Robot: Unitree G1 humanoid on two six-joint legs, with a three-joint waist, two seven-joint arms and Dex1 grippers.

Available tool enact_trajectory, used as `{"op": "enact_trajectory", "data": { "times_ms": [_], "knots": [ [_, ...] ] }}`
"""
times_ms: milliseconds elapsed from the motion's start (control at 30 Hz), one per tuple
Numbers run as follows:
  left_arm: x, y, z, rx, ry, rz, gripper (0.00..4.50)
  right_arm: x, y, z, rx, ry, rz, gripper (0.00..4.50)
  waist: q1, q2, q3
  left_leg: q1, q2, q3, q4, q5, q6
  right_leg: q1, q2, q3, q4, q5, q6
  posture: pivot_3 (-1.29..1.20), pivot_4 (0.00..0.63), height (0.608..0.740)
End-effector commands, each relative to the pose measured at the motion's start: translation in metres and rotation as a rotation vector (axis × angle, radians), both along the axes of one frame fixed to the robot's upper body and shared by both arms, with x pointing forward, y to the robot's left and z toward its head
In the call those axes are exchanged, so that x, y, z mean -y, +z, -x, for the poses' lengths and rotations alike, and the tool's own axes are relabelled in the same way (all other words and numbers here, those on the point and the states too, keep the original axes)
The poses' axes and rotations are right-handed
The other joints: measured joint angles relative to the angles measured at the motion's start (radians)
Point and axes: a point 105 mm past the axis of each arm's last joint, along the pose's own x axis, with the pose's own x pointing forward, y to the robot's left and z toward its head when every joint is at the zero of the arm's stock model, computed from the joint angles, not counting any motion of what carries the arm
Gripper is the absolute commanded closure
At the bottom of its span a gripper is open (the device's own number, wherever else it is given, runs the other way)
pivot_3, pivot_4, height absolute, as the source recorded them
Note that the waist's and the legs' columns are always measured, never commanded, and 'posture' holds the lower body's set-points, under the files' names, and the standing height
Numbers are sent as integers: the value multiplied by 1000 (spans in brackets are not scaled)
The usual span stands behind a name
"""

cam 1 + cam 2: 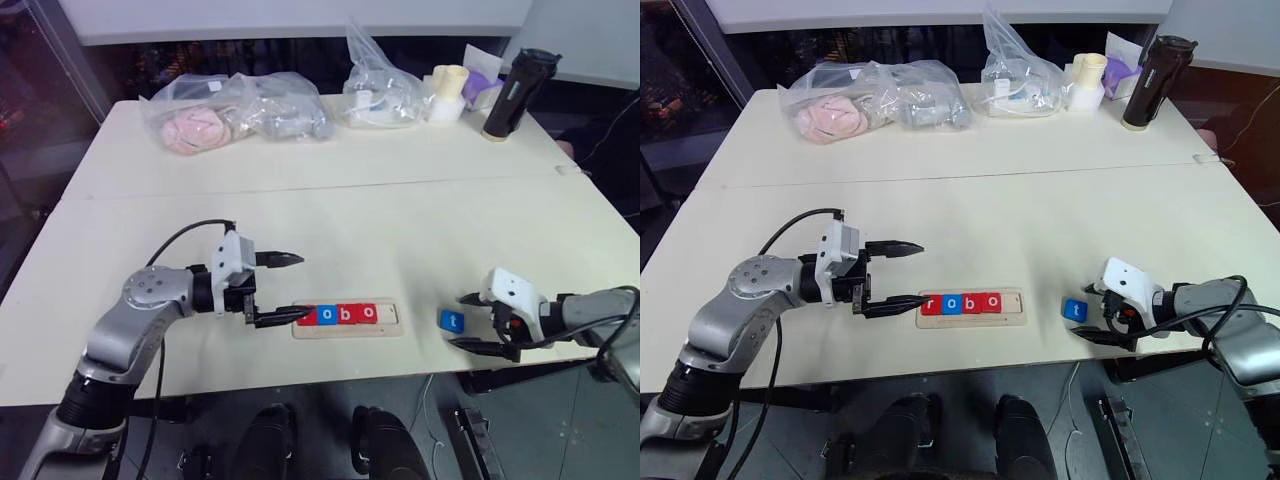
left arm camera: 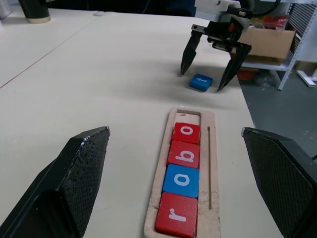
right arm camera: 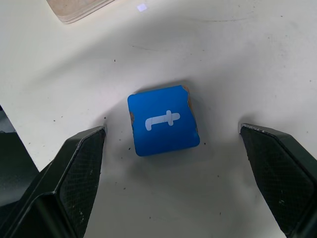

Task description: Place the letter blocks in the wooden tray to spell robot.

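Your wooden tray (image 1: 346,318) lies near the front edge of the surface (image 1: 330,220), and four of the letter blocks sit in its groove in a touching row: a red r (image 2: 176,214), a blue o (image 2: 181,180), a red b (image 2: 184,154) and a red o (image 2: 187,132). The slot at the tray's right end is bare wood. The fifth block, the blue t (image 3: 163,120), lies flat on the surface well to the right of the tray, apart from it.

Your left gripper (image 1: 279,289) hangs just off the tray's left end, pointing along it toward the right. Its fingers (image 2: 74,178) stand wide apart and hold nothing; in the head view the nearer fingertip reaches the tray's left end, though you cannot tell from here whether it touches the wood.

Your right gripper (image 1: 474,322) is at the blue t, tilted downward. Its fingers (image 3: 74,168) are spread wide, one on either side of the block, with clear surface showing between each fingertip and the block's edges (so nothing is gripped). The t reads sideways in the wrist view.

Along the far edge of the surface you have clear plastic bags (image 1: 240,110) with soft contents, another clear bag (image 1: 380,85), a cream cup (image 1: 448,90) and a dark bottle (image 1: 515,92) standing upright.
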Motion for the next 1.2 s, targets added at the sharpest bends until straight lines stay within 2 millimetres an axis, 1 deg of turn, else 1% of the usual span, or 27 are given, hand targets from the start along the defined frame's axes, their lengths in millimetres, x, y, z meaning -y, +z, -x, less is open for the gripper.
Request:
{"op": "enact_trajectory", "data": {
  "times_ms": [33,100,233,267,367,500,600,667,833,1067,1200],
  "knots": [
    [1,10,3,43,-13,7,0,-4,3,-1,18,10,-11,313,0,0,0,0,0,0,0,0,0,0,0,0,0,0,0,0,150,738],
    [1,10,3,43,-14,7,0,-5,2,-2,20,12,-11,859,0,0,0,0,0,0,1,0,0,0,0,0,0,0,0,0,150,738],
    [1,10,3,44,-14,5,0,-11,8,-5,47,26,-18,2955,0,0,0,0,0,0,1,0,0,0,0,0,1,0,0,0,150,738],
    [1,10,3,43,-15,5,0,-14,13,-6,65,44,-10,3349,0,0,0,0,0,0,1,0,0,0,0,0,1,0,0,0,150,738],
    [0,11,2,42,-16,3,0,-32,26,-9,104,108,-18,3356,-2,0,0,0,0,0,3,0,0,0,0,0,2,0,0,0,150,738],
    [1,11,3,42,-19,3,0,-66,38,-5,144,269,-7,3356,-1,0,0,0,0,0,4,0,0,0,0,0,4,0,0,0,150,738],
    [1,11,3,42,-23,4,0,-84,39,-5,149,333,-12,3356,2,0,0,0,0,0,4,0,0,0,-1,0,4,0,0,0,150,738],
    [2,11,3,42,-25,4,0,-91,38,-6,145,361,-8,3356,1,0,0,0,0,0,5,0,0,0,-1,0,4,0,0,0,150,738],
    [2,11,4,43,-17,9,0,-94,28,-7,138,418,46,3356,0,0,0,-1,0,0,5,0,0,0,-2,0,4,0,0,0,150,738],
    [1,10,7,40,-7,9,0,-98,25,-11,137,437,49,3356,0,0,0,-1,0,0,5,0,0,-1,-2,0,5,0,0,0,150,738],
    [2,10,7,41,-6,10,0,-97,23,-15,138,435,55,3356,1,0,0,-1,0,0,5,0,0,-1,-1,0,5,0,0,0,150,738]
  ]
}}
